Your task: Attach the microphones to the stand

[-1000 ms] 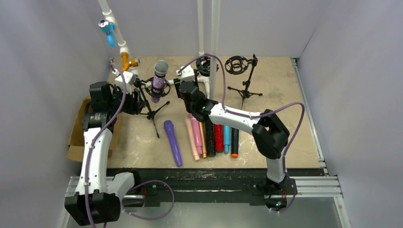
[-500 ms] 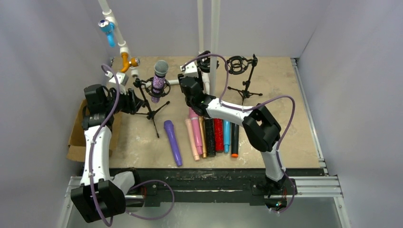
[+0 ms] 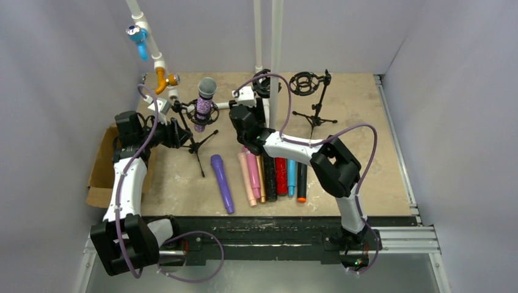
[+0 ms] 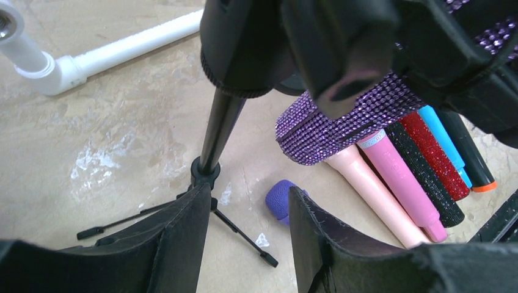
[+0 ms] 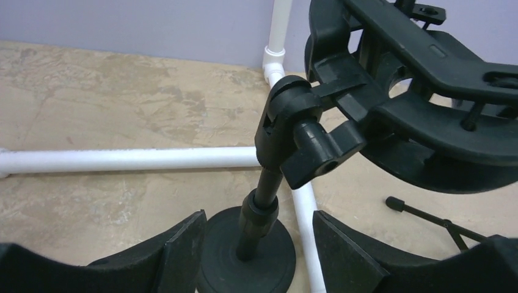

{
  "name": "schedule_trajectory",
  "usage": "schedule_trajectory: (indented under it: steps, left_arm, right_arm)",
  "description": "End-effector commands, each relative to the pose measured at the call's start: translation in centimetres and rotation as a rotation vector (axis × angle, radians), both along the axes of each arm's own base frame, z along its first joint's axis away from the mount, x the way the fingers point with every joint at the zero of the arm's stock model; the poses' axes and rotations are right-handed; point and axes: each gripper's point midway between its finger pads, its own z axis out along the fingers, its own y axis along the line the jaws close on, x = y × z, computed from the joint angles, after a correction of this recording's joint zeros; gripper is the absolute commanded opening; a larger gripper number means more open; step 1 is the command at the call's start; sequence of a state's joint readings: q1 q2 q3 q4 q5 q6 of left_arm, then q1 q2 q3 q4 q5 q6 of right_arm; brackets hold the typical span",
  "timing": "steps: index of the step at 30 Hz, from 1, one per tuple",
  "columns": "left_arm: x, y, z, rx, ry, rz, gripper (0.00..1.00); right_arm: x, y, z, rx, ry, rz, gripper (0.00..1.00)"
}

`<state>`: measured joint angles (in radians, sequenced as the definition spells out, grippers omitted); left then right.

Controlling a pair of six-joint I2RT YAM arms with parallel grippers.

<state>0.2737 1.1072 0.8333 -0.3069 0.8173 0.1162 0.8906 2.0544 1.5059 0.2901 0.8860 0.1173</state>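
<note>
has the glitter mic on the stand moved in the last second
No. The glitter mic stands at the same spot and tilt as before, judged against the fixed orange pipe fitting to its left.

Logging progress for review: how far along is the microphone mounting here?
Done: the purple glitter microphone sits in its stand. In hand: nothing; left tool and right tool are open, the right facing an empty stand. Left: the purple microphone and the row beside it lie unmounted.

The left arm (image 3: 125, 189) and right arm (image 3: 293, 146) have white links, black joint housings and looping purple cables (image 3: 375, 149); the left gripper (image 4: 250, 244) and right gripper (image 5: 258, 244) carry black jaws.
</note>
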Motion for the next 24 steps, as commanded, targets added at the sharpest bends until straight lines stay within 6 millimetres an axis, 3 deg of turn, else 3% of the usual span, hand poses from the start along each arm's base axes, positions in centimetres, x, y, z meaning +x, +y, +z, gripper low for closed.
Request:
schedule_trajectory:
  steps: [1, 3, 8, 14, 17, 24]
  left_arm:
    - [0.3, -0.9, 1.0, -0.024, -0.106, -0.094, 0.49]
    - [-0.1, -1.4, 0.4, -0.024, -0.132, -0.133, 0.49]
    - [0.9, -0.3, -1.1, 0.017, -0.123, -0.085, 0.48]
    - [1.5, 0.3, -3.0, 0.049, -0.097, -0.082, 0.46]
    - [1.5, 0.1, -3.5, 0.048, -0.093, -0.103, 0.43]
    - [1.5, -0.1, -4.6, 0.056, -0.091, -0.14, 0.4]
  right_arm:
    - [0.9, -1.7, 3.0, 0.055, -0.061, -0.133, 0.69]
    - [1.8, -1.9, 2.8, 0.049, -0.065, -0.147, 0.7]
    - [3.9, -2.1, 1.6, 0.03, -0.048, -0.178, 0.71]
    - [5.0, -0.9, 0.2, 0.017, -0.049, -0.127, 0.66]
    - [5.3, -0.4, -0.1, 0.019, -0.058, -0.096, 0.54]
    - [4.1, 0.6, 1.5, 0.08, -0.094, 0.014, 0.12]
